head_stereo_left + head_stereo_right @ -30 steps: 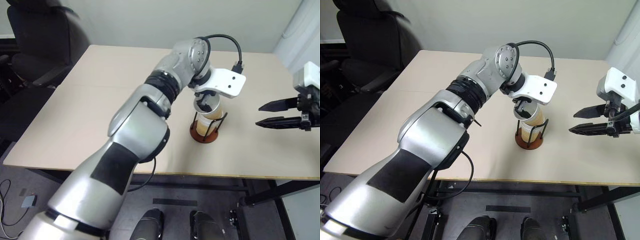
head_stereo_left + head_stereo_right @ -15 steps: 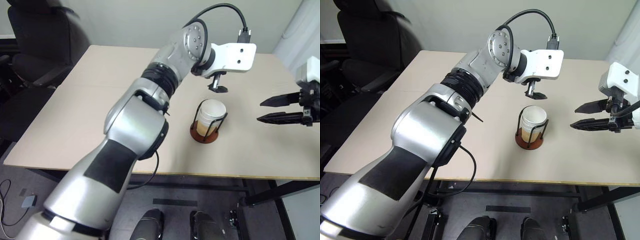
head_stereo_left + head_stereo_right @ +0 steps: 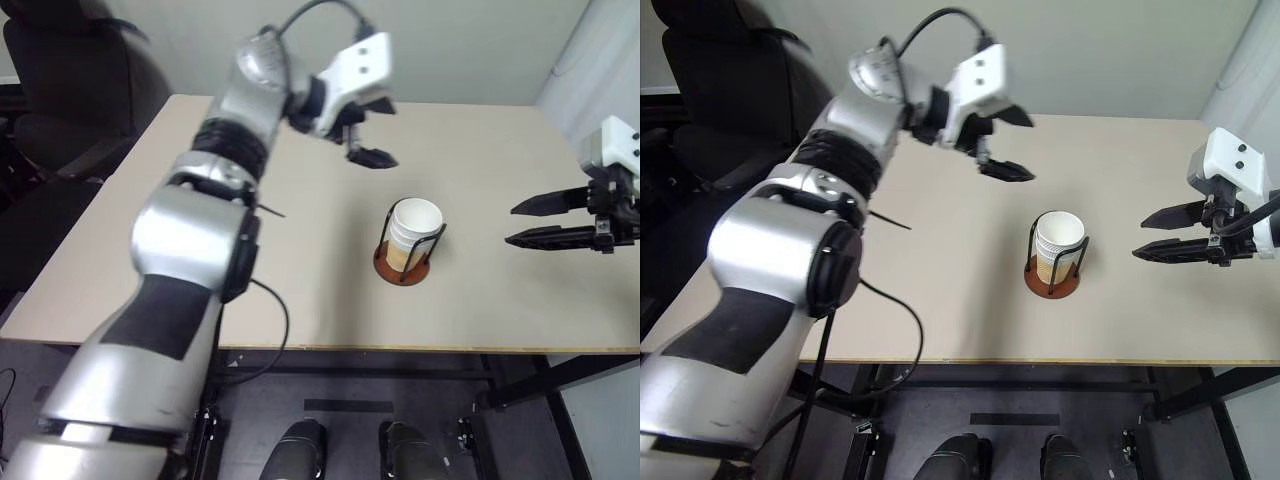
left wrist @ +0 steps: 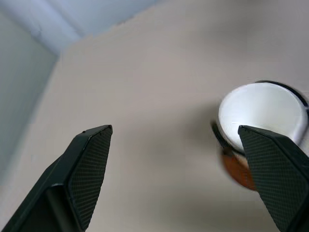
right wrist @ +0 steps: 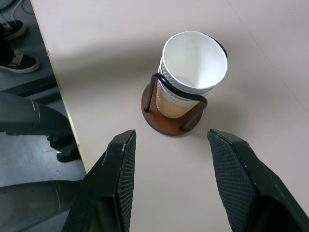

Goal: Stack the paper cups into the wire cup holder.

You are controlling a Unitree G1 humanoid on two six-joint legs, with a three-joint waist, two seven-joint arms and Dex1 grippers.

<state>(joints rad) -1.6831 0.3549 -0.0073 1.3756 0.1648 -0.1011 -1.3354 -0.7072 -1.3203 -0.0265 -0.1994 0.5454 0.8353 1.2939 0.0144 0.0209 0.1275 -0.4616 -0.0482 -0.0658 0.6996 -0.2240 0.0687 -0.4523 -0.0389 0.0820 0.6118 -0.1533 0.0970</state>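
— Start with the big things; where is everything sitting?

— I'm standing over the beige table [image 3: 200, 230]; on it, toward my right of centre, the wire cup holder [image 3: 1053, 276] is standing upright on its reddish-brown base; inside its black loops the paper cups [image 3: 1059, 240] are sitting nested, the top white rim rising just above the wire; I'm seeing no loose cup elsewhere on the tabletop.

— And your arms?

— My left arm is reaching out over the far side of the table; a second ago my left gripper [image 3: 365, 140] was down at the mouth of the top cup, and now it is up and away to my left, well apart from the holder; its fingers are spread wide and carrying nothing; from its wrist I'm looking past them at the white cup mouth [image 4: 260, 113] off to one side.

— So the cup is released?

— I'm judging so; the stack is standing on its own, leaning a little to one side in the right wrist view, and nothing is touching it; the stacking looks finished.

— The right side?

— My right gripper [image 3: 553, 220] is hovering near the table's right edge, beside the holder but apart from it; its fingers are parted fairly wide and empty, pointing toward the cups.
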